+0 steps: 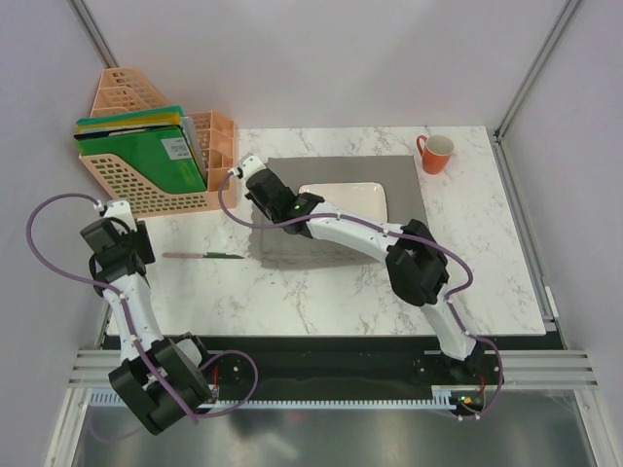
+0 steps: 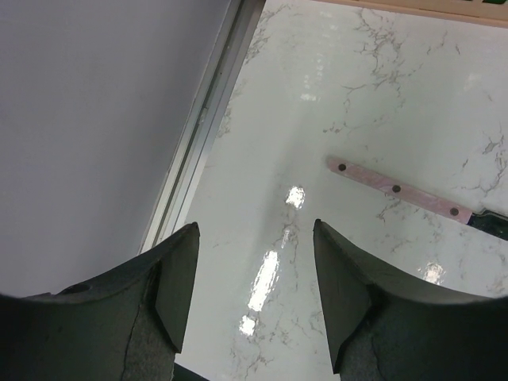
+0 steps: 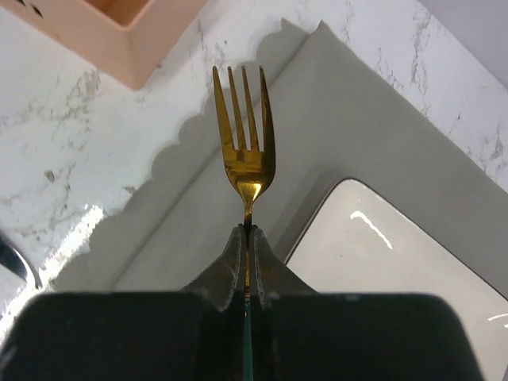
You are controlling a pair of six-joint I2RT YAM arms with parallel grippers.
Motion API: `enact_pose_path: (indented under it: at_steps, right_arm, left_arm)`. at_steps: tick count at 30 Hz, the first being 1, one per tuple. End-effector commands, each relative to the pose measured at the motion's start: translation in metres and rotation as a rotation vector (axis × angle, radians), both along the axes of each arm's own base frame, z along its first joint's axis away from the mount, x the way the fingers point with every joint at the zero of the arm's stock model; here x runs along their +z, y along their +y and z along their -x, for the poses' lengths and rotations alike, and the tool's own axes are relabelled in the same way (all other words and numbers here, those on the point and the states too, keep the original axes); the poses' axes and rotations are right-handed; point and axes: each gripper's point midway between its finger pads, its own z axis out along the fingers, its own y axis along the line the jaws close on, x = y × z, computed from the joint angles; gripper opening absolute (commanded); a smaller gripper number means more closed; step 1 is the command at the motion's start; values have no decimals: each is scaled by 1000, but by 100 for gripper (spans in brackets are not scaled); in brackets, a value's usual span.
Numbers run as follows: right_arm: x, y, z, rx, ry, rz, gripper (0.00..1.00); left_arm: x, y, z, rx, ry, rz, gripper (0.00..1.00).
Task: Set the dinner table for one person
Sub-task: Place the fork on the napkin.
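The white marble dinner table [image 1: 487,263] carries a grey scallop-edged placemat [image 1: 389,170] with a white rectangular plate [image 1: 360,195] on it. My right gripper [image 3: 247,231] is shut on the neck of a gold fork [image 3: 244,135], tines pointing away, above the placemat's [image 3: 349,111] left part beside the plate [image 3: 397,270]. In the top view the right gripper [image 1: 255,180] is at the placemat's left edge. A knife [image 1: 202,255] with pink handle and dark blade lies on the marble to the left. My left gripper [image 2: 254,238] is open and empty above bare marble; the knife handle [image 2: 397,190] lies to its right.
A peach mesh file holder [image 1: 146,146] with green folders stands at the table's back left; its corner shows in the right wrist view [image 3: 119,32]. An orange mug [image 1: 435,153] stands at the back right. The table's left edge and metal rail [image 2: 198,135] run beside the left gripper.
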Motion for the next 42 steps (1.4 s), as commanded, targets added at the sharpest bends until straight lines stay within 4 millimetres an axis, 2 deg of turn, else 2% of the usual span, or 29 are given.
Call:
enact_pose_path:
  at_steps: [1, 2, 6, 10, 14, 18, 22, 26, 30, 34, 38, 41, 42]
  right_arm:
    - [16, 17, -11, -65, -53, -58, 0]
    - [9, 19, -12, -67, -44, -54, 0]
    - [9, 28, -7, -53, -15, -103, 0]
    - [0, 32, -6, -45, -2, -135, 0]
    - [-24, 42, -4, -17, 54, -174, 0]
    - [-39, 47, -6, -33, 83, -184, 0]
    - [-52, 46, -13, -43, 109, -189, 0]
    - [-75, 39, -24, -58, 139, -175, 0]
    - [-79, 26, -35, -75, 130, -162, 0]
    - [-67, 17, -46, -79, 97, -164, 0]
    - [-59, 15, -50, -80, 69, -161, 0]
    - [-59, 21, -47, -37, 78, -151, 1]
    - [-58, 23, -46, -13, 91, -146, 6]
  left_arm:
    - [-1, -2, -3, 7, -29, 30, 66]
    - [-1, -2, -2, 7, -26, 25, 66]
    - [0, -2, 1, 0, -20, -3, 66]
    - [-4, -3, 4, -3, -16, -5, 66]
    - [-7, -6, 6, -7, -16, 5, 66]
    - [-5, -5, 7, -6, -16, -10, 66]
    - [-4, -1, 9, 3, -4, -31, 66]
    - [-2, -1, 9, -4, -7, -38, 66]
    - [-1, 0, 8, -4, -7, -41, 66]
    - [-4, -1, 7, -6, -2, -29, 66]
    - [-4, -3, 7, -9, -7, -21, 66]
    - [-5, -3, 8, -13, -2, -21, 66]
    - [-4, -3, 8, -11, -1, -24, 67]
